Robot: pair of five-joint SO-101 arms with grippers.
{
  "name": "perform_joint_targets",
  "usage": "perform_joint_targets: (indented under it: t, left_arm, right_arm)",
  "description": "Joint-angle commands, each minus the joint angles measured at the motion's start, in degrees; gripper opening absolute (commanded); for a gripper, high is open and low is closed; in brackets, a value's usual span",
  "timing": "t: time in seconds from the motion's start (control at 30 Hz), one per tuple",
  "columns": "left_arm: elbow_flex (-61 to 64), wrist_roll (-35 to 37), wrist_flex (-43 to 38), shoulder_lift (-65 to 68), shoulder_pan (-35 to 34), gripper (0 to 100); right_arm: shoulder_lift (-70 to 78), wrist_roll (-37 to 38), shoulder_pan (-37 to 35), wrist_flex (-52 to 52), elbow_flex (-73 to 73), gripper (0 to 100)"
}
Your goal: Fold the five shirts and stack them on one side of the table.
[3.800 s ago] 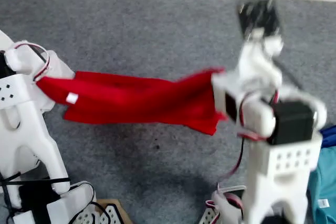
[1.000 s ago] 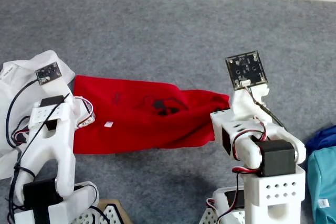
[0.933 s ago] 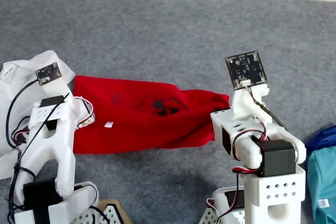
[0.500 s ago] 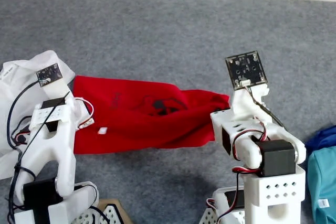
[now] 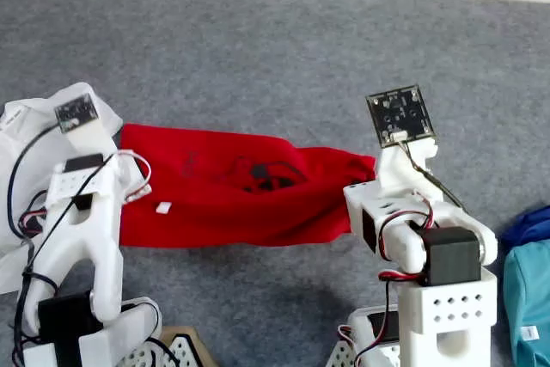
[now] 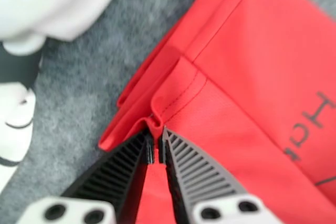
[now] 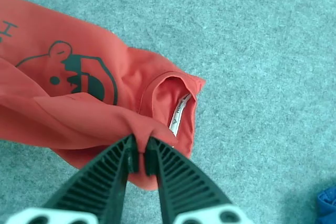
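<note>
The red shirt (image 5: 232, 199) lies stretched in a long band across the grey table (image 5: 258, 58) between the two arms, one end nipped tight in the left gripper (image 6: 156, 145), a fold beside its collar pinched by the right gripper (image 7: 137, 158).

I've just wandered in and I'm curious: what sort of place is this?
Probably a robotics test bench. The left gripper and right gripper each pinch one red shirt on a grey table, with a white garment and a teal garment at its edges.
</note>
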Motion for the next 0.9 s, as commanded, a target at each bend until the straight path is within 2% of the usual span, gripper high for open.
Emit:
perform_joint_targets:
  t: [0.0, 0.23, 0.47, 0.63, 0.87]
  left_arm:
    - [-10.2, 0.5, 7.7, -2.0, 0.2, 1]
    - [-36.4, 0.5, 31.0, -2.0, -1.4, 1]
    - [-60.0, 0.5, 49.1, -2.0, -5.1, 1]
    - [-67.3, 0.5, 51.1, -7.8, -6.4, 1]
    - [-71.4, 2.4, 51.1, -27.8, -6.5, 1]
  right_arm:
    - [-2.2, -2.6, 1.2, -2.0, -2.2, 0.6]
    - [-13.3, -1.5, 1.5, -2.1, -8.0, 0.6]
    - [-17.1, 0.1, 1.5, 0.4, -8.7, 0.6]
    - [-16.7, -0.1, 1.5, 0.1, -16.7, 0.6]
    - [-16.7, 0.4, 1.5, 0.4, -35.4, 0.6]
